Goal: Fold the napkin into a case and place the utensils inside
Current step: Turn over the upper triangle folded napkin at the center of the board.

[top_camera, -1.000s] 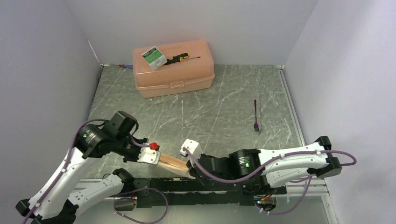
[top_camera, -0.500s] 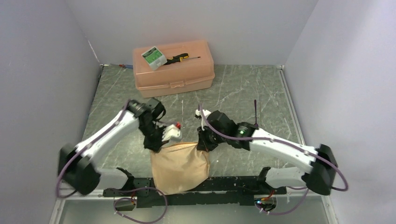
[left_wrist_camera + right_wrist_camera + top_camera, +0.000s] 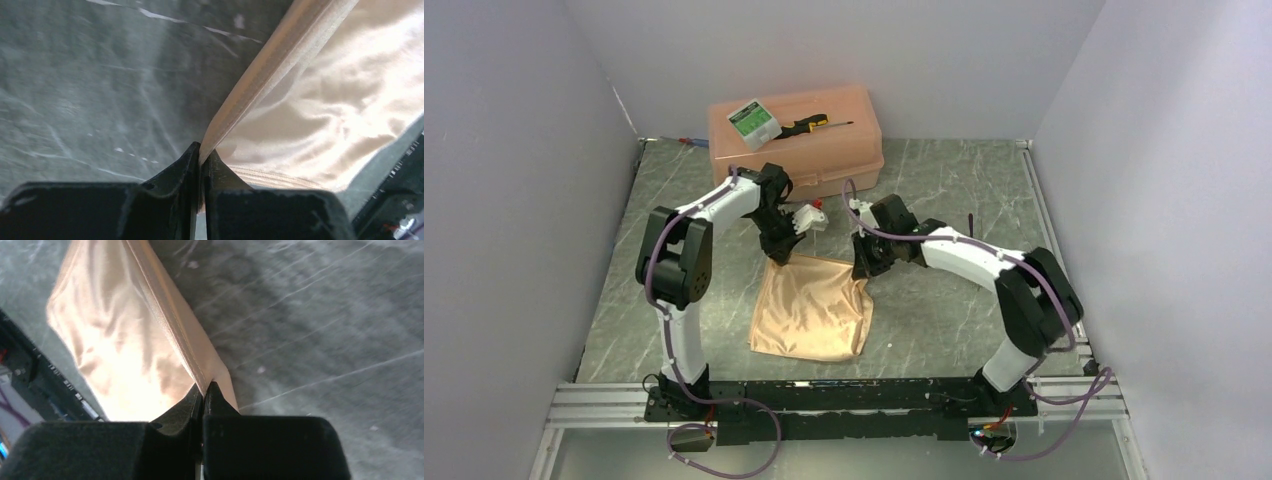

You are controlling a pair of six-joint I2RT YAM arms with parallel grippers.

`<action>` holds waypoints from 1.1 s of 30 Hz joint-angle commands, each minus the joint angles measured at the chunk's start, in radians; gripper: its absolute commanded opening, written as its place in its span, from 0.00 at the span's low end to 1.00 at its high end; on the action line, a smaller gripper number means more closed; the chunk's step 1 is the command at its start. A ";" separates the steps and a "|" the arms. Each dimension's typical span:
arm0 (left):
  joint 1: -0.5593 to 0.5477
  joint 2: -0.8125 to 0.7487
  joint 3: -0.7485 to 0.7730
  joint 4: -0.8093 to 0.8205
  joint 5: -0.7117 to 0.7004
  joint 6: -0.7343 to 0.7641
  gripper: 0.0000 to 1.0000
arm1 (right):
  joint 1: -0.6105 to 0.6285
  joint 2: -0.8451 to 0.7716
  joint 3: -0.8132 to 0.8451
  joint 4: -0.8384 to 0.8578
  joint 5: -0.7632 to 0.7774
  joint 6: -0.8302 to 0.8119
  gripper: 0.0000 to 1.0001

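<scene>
Napkin [image 3: 812, 315] spread at frame centre; left gripper [image 3: 781, 256] pinches its upper-left corner, right gripper [image 3: 862, 272] pinches upper-right corner.

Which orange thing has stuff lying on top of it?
The box at the back: a screwdriver and a packet lie on its lid. The napkin has none.

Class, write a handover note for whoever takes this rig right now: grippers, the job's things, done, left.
Left gripper: shut on the far left corner of the napkin.
Right gripper: shut on its far right corner.
Napkin lies spread on the table; a fork lies right of it, partly behind the right arm.
Done: napkin laid out.
Left: fold it into a case, slip the fork in.
</scene>
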 commanded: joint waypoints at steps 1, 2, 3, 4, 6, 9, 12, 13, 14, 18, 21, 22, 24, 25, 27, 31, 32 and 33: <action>0.010 0.076 0.071 0.084 -0.082 -0.070 0.15 | -0.073 0.112 0.071 0.002 -0.037 -0.094 0.00; 0.009 0.085 0.076 0.109 -0.086 -0.085 0.17 | -0.082 0.135 0.077 0.011 -0.029 -0.094 0.00; 0.008 0.092 0.082 0.134 -0.092 -0.106 0.18 | -0.089 0.152 0.077 0.025 -0.020 -0.093 0.00; 0.008 0.102 0.090 0.151 -0.099 -0.124 0.19 | -0.093 0.161 0.074 0.043 0.000 -0.089 0.06; 0.008 0.115 0.108 0.185 -0.120 -0.166 0.23 | -0.102 0.173 0.072 0.076 0.036 -0.083 0.23; 0.006 0.117 0.117 0.228 -0.165 -0.207 0.35 | -0.111 0.186 0.090 0.094 0.101 -0.082 0.53; 0.006 0.094 0.116 0.243 -0.181 -0.225 0.41 | -0.113 0.183 0.116 0.091 0.205 -0.090 0.70; 0.006 0.085 0.117 0.245 -0.181 -0.232 0.43 | -0.113 0.177 0.128 0.086 0.247 -0.088 0.76; 0.006 0.075 0.120 0.244 -0.175 -0.240 0.44 | -0.116 0.169 0.138 0.081 0.298 -0.083 0.79; 0.008 0.051 0.152 0.200 -0.158 -0.274 0.66 | -0.134 0.086 0.121 0.098 0.392 -0.012 0.80; 0.012 0.030 0.174 0.162 -0.128 -0.301 0.70 | -0.131 0.006 0.081 0.088 0.399 0.088 0.75; 0.014 0.024 0.181 0.147 -0.116 -0.313 0.70 | -0.126 -0.023 0.057 0.088 0.390 0.127 0.73; 0.016 0.010 0.193 0.112 -0.081 -0.329 0.81 | -0.107 -0.085 -0.007 0.095 0.364 0.207 0.72; 0.016 0.003 0.196 0.098 -0.069 -0.334 0.85 | -0.102 -0.115 -0.052 0.123 0.321 0.248 0.71; 0.017 -0.014 0.196 0.070 -0.047 -0.334 0.86 | -0.094 -0.166 -0.146 0.220 0.208 0.348 0.68; 0.017 -0.045 0.185 0.037 -0.036 -0.330 0.85 | -0.095 -0.144 -0.235 0.353 0.093 0.437 0.62; 0.017 -0.050 0.185 0.021 -0.044 -0.329 0.85 | -0.096 -0.128 -0.240 0.382 0.077 0.445 0.61; 0.018 -0.054 0.186 0.010 -0.050 -0.327 0.85 | -0.097 -0.112 -0.241 0.400 0.064 0.450 0.60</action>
